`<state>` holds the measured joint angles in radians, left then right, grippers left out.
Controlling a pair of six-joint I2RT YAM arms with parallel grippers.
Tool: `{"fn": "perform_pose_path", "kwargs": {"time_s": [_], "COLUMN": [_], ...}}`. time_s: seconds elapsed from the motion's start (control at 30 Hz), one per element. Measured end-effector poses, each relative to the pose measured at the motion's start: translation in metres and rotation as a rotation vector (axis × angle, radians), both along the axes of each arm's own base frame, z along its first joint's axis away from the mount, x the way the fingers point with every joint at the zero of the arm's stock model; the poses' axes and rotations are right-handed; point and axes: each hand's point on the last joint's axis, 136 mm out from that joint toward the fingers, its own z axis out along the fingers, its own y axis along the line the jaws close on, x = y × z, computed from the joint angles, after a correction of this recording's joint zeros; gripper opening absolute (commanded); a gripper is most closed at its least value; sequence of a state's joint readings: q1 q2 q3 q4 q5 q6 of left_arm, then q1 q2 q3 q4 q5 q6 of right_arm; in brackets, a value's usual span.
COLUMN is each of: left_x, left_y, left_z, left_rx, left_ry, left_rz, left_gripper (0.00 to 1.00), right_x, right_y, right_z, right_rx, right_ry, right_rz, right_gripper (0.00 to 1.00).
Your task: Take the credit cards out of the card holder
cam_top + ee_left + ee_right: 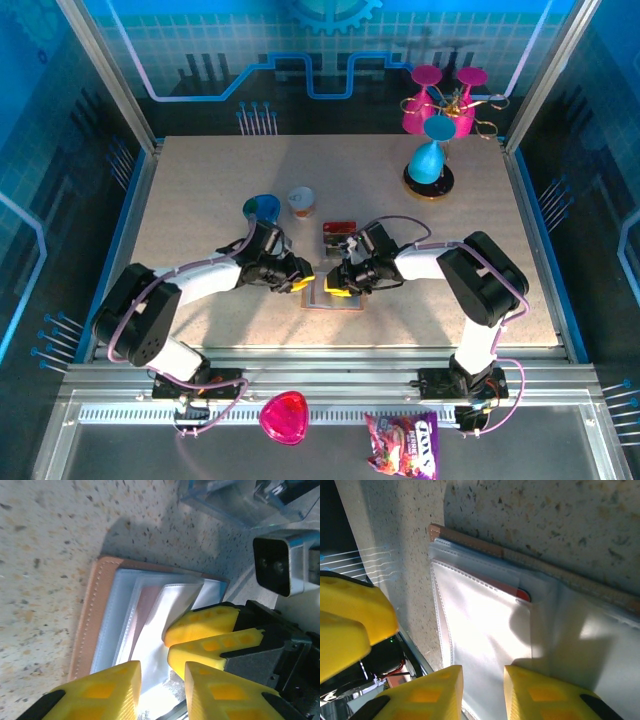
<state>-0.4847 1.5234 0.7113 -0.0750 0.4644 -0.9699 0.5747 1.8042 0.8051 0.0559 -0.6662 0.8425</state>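
One dark card [340, 232] lies freed beyond my left hand [162, 676] and right hand [482, 674], both narrowly parted; a reddish card [522, 594] waits sleeved in the card holder [92, 625] beneath.

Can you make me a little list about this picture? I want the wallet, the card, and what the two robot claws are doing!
wallet: lying open on the table, clear sleeves facing up
card: red corner peeking out, tucked in a sleeve
left gripper: over the sleeves, jaws a little apart
right gripper: over the sleeves, facing the left one; grip unclear
job: card not out yet
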Motion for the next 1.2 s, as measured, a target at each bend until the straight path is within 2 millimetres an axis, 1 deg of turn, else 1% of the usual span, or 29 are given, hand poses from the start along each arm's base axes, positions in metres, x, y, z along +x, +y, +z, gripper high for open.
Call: {"fn": "perform_pose_path", "kwargs": {"time_s": [0.17,0.37,0.63,0.83,1.2], "left_x": [-0.006,-0.007,-0.006,-0.012,-0.012], "left_y": [-0.012,-0.017,-0.018,-0.019,-0.019], "left_z": [-0.011,-0.016,-0.014,-0.018,-0.024], "left_rx": [0.001,0.009,0.026,0.044,0.059], "left_ry": [0.039,0.057,0.061,0.077,0.093], "left_rz": [-0.04,-0.055,-0.059,-0.068,-0.067], "left_gripper": [0.34,0.34,0.35,0.36,0.38], "right_x": [0.0,0.0,0.0,0.0,0.0], "right_y": [0.0,0.0,0.0,0.0,0.0], "right_z": [0.0,0.0,0.0,0.0,0.001], "right_rx": [0.004,0.003,0.005,0.004,0.004], "right_ry": [0.001,0.001,-0.002,-0.003,-0.003], "right_rz": [-0.003,-0.004,-0.004,-0.005,-0.006], "right_gripper": [0.28,0.27,0.27,0.27,0.27]}}
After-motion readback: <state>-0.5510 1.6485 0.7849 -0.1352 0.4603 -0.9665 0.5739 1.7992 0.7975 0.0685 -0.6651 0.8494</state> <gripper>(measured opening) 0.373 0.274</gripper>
